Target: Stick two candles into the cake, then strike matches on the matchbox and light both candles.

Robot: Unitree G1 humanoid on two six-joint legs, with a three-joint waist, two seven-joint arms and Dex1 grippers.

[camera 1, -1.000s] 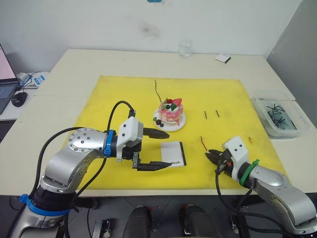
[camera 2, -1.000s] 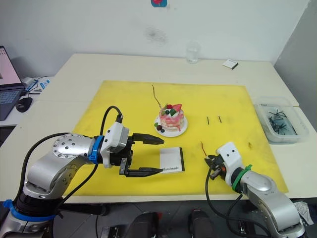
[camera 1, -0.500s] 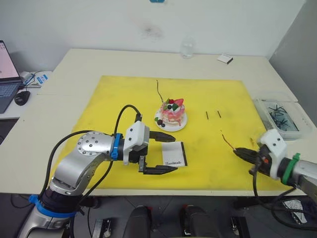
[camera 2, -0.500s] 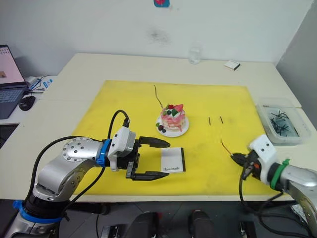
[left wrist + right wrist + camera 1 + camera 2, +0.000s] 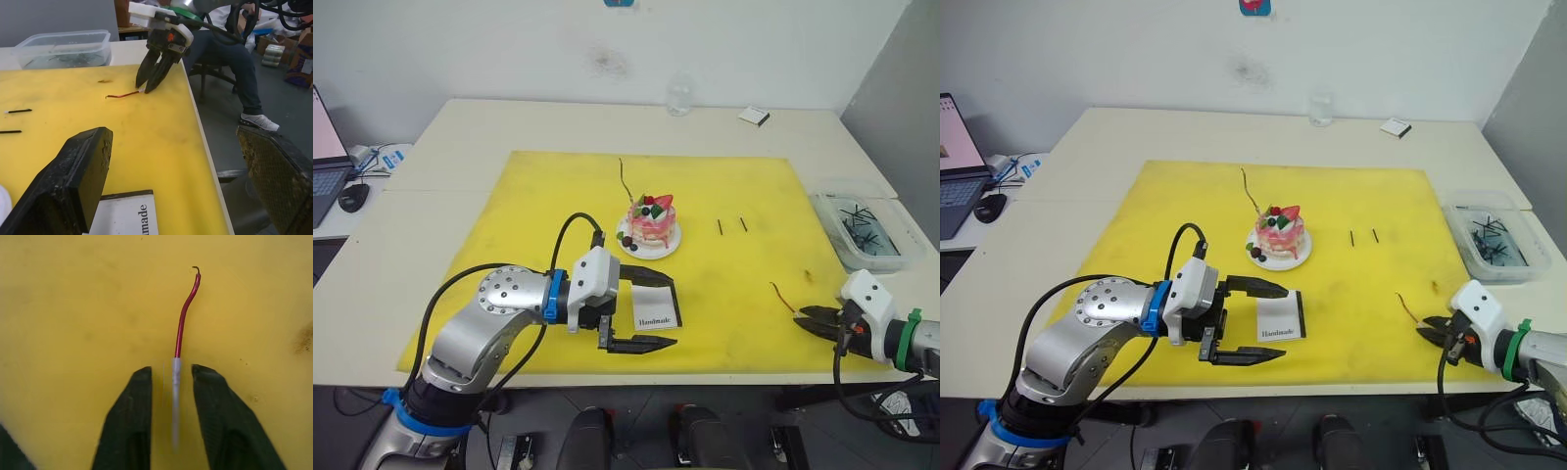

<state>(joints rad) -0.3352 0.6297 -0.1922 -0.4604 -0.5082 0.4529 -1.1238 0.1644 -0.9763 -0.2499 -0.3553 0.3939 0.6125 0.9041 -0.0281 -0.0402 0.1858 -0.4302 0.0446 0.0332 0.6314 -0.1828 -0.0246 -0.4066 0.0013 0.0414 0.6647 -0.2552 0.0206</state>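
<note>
Right gripper (image 5: 172, 382) sits low at the near right edge of the yellow mat (image 5: 548, 196), jaws parted a little, straddling the pale pointed end of the red candle (image 5: 183, 318). Candle lies flat on the mat, no pad contact visible, so released, not grasped. Judgement: it's wiry, very light, slightly curved and likely brittle wax. Pinch it on the pale butt or just above, light squeeze, else it snaps or rolls out.

Left gripper (image 5: 641, 311) hovers wide open, fingers either side of the "Handmade" matchbox (image 5: 654, 304), not touching as far as I can tell. Box looks light and stiff; grip across the short sides, keep the black striking strip exposed.

Further back: cake (image 5: 649, 223) on its small white plate, tan-brown candle (image 5: 625, 183) already standing in it, leaning away. Two matches (image 5: 731, 226) lie right of the cake, well apart from both grippers. Clear tub of dark sticks (image 5: 862, 231) off the mat, far right.
</note>
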